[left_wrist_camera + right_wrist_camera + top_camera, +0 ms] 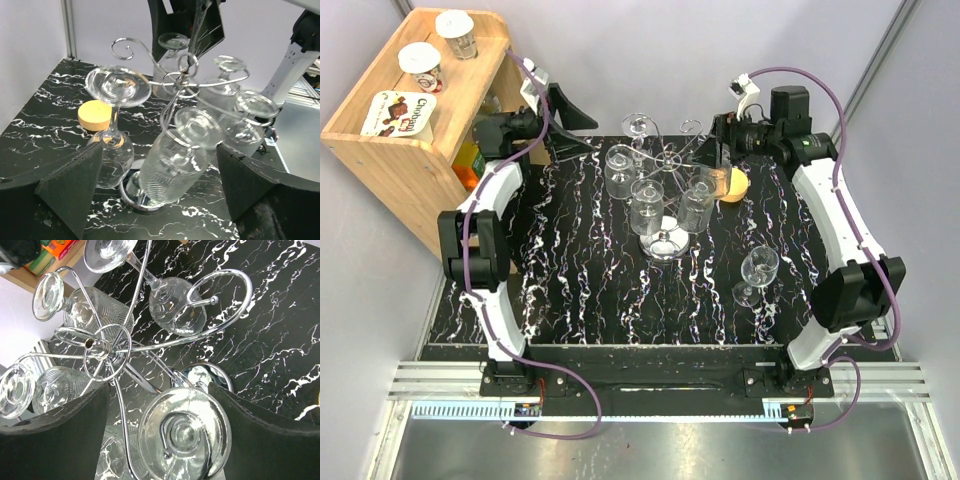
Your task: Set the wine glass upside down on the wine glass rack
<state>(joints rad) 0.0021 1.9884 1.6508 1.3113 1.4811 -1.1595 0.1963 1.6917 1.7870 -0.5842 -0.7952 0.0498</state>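
Observation:
The chrome wine glass rack (pixel 667 160) stands mid-table on its mirror disc base (pixel 667 244), with several clear glasses hanging upside down from its curled arms. One wine glass (pixel 760 268) stands upright on the black marbled table, front right of the rack. My right gripper (pixel 712 150) is open at the rack's far right. In the right wrist view its fingers (pixel 75 420) flank the foot of a hung glass (pixel 185 432) held by a wire curl, below the rack hub (pixel 97 345). My left gripper (pixel 578 130) is open and empty at the rack's far left, facing the rack (pixel 182 75) and hung glasses (pixel 172 165).
A yellow round object (pixel 735 186) lies on the table right of the rack, and it also shows in the left wrist view (pixel 95 115). A wooden shelf (pixel 430 140) with yogurt cups stands at the back left. The table's front edge meets a metal rail.

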